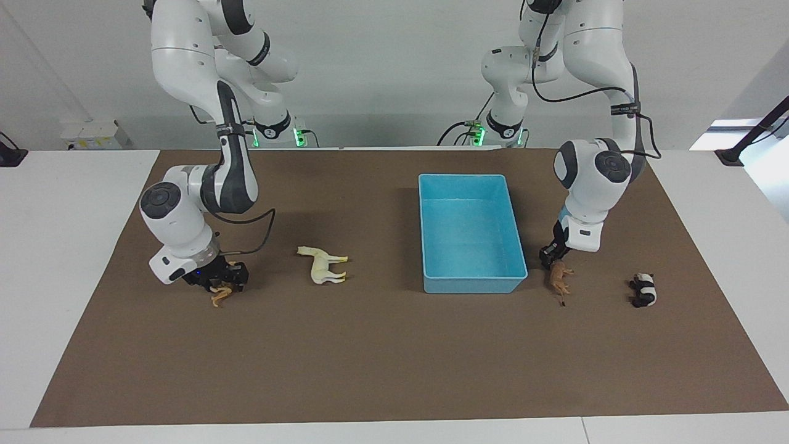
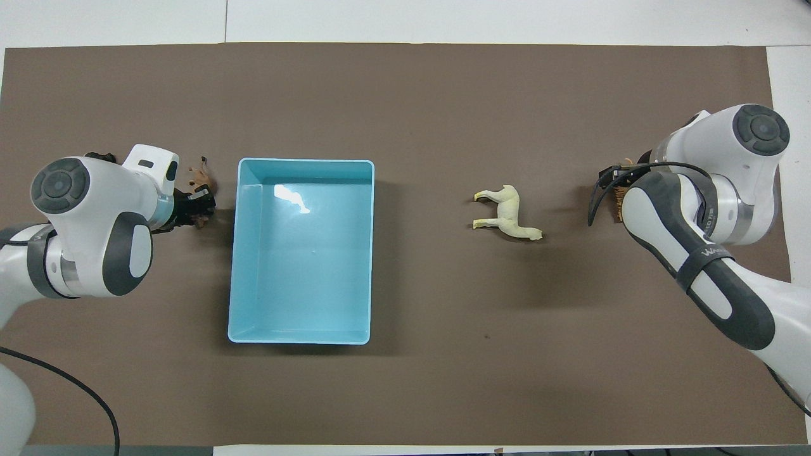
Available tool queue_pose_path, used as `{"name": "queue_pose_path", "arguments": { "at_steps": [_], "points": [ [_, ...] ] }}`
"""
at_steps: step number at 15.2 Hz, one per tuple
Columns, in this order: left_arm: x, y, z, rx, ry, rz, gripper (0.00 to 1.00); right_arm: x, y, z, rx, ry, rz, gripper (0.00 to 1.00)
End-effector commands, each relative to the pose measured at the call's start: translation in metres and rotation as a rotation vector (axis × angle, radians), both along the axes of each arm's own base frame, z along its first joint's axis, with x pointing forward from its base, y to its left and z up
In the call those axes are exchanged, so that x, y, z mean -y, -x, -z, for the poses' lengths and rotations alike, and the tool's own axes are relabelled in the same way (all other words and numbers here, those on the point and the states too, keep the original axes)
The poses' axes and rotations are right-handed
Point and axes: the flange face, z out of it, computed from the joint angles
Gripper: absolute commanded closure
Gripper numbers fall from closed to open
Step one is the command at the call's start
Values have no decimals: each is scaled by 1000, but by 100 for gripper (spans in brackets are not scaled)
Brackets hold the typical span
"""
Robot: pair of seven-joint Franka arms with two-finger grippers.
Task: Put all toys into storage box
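The light-blue storage box (image 1: 468,280) (image 2: 301,334) stands empty on the brown mat. The cream-white horse (image 1: 322,266) (image 2: 507,213) lies on the mat toward the right arm's end. My right gripper (image 1: 223,285) (image 2: 616,185) is down at the mat over the orange tiger (image 1: 220,296), whose legs stick out beneath it. My left gripper (image 1: 553,256) (image 2: 193,207) holds the brown lion (image 1: 560,278) (image 2: 203,179) up off the mat, beside the box. The black-and-white panda (image 1: 643,290) lies on the mat nearer the left arm's end and is mostly hidden by the arm in the overhead view.
The brown mat (image 1: 394,357) covers most of the white table. Both arms lean low over the mat, one at each end, with the box and the horse between them. Black cables hang from both arms.
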Motion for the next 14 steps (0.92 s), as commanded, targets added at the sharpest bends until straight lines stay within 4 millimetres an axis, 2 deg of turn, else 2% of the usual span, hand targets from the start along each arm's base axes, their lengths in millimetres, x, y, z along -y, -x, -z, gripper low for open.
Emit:
{"name": "queue_pose_path", "arguments": {
  "at_steps": [1, 4, 5, 6, 7, 9, 10, 11, 12, 14],
  "points": [
    [25, -16, -52, -63, -8, 17, 100, 2, 6, 5, 15, -1, 28, 100],
    [73, 1, -78, -86, -10, -1, 100, -2, 3, 1, 18, -1, 24, 100],
    [91, 6, -78, -84, -12, -21, 100, -3, 1, -2, 20, 0, 21, 100],
    [118, 14, -80, -81, -16, -37, 100, -6, -2, -9, 20, 0, 19, 100],
    [142, 25, -79, -87, -23, -37, 100, -10, -7, -22, 14, 0, 14, 100],
    [172, 45, -77, -90, -30, -20, 100, -12, -20, -69, 12, 0, 18, 100],
    [186, 55, -72, -101, -37, 3, 71, -14, -24, -98, 18, 1, 18, 100],
    [191, 63, -71, -106, -41, 16, 15, -20, -26, -127, 24, 0, 9, 100],
    [194, 67, -71, -110, -43, 34, 0, -38, -27, -154, 24, -4, -6, 100],
    [192, 69, -84, -93, -36, 47, 0, -69, -29, -206, 15, -9, 49, 100]
  ]
}}
